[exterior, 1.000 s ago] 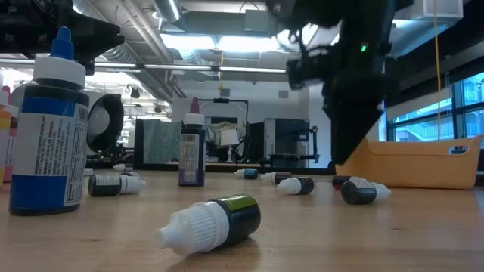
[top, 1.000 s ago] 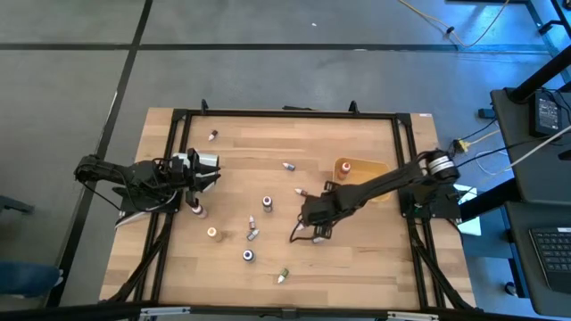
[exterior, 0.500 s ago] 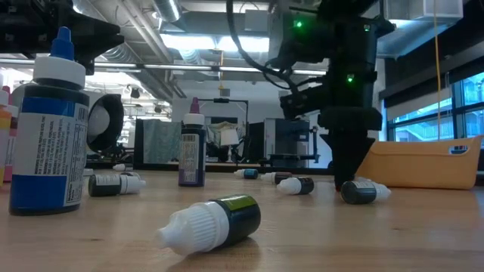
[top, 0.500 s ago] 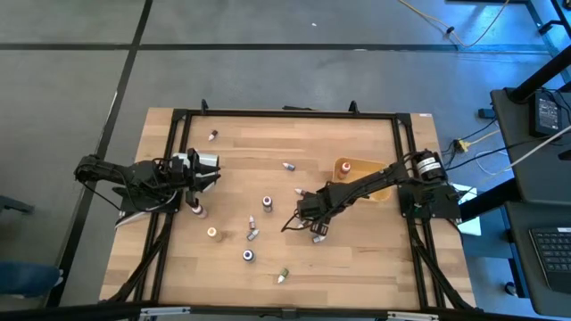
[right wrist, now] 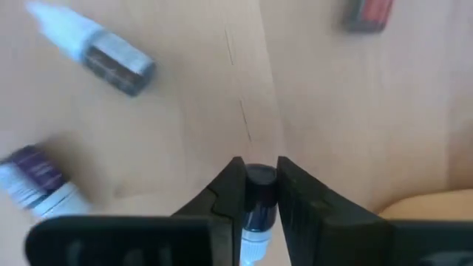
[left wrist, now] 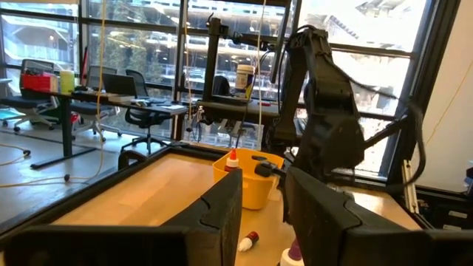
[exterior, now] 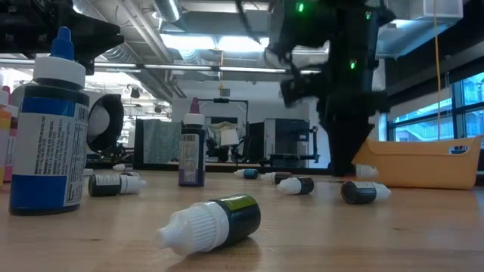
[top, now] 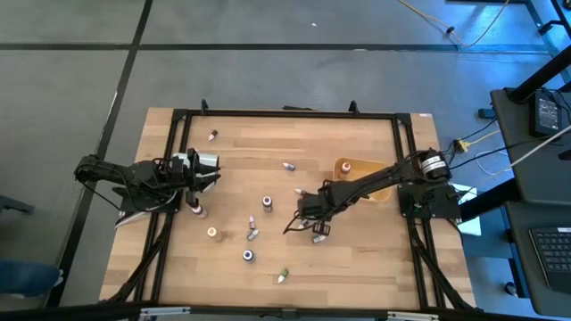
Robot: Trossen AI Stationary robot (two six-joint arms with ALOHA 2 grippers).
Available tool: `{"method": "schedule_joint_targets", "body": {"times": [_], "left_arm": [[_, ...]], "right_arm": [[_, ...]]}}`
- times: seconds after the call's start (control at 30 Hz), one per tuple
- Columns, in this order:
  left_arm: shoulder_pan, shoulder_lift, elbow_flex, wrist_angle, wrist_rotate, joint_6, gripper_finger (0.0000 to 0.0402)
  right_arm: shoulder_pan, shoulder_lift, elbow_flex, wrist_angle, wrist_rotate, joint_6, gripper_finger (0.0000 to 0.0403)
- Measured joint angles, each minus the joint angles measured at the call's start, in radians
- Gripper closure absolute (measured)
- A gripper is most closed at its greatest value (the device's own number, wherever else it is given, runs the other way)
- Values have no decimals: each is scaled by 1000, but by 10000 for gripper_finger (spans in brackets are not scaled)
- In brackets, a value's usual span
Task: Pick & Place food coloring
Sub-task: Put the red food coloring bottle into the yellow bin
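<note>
Left gripper [top: 212,171]: we are waiting at the table's left side, fingers slightly parted, holding nothing.
Loose bottles [top: 248,255]: lying scattered between the two sets of jaws.
Right gripper [right wrist: 259,196]: we are pinching a dark food coloring bottle [right wrist: 258,193] between the jaws (cap toward the wrist), likely for carrying.
Tray [top: 362,171]: sitting behind the right jaws, probably our drop spot.

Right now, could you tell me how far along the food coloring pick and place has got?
Early on. One bottle already stands in the tan tray. The right gripper has its jaws shut on a small bottle mid-table. Several bottles, such as an orange one, remain scattered. The left gripper waits at the table's left side.
</note>
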Motion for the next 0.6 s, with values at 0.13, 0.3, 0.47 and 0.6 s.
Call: {"method": "schedule_joint_targets", "body": {"times": [0.13, 0.3, 0.47, 0.6], "left_arm": [[0, 0, 0, 0, 0, 0, 295], [0, 0, 0, 0, 0, 0, 296], [0, 0, 0, 0, 0, 0, 299], [0, 0, 0, 0, 0, 0, 299]], "right_arm": [[0, -89, 25, 12, 1, -36, 339], [1, -245, 5, -67, 58, -46, 337], [-1, -423, -127, -181, 198, 120, 334], [-8, -551, -296, -133, 211, 194, 335]]}}
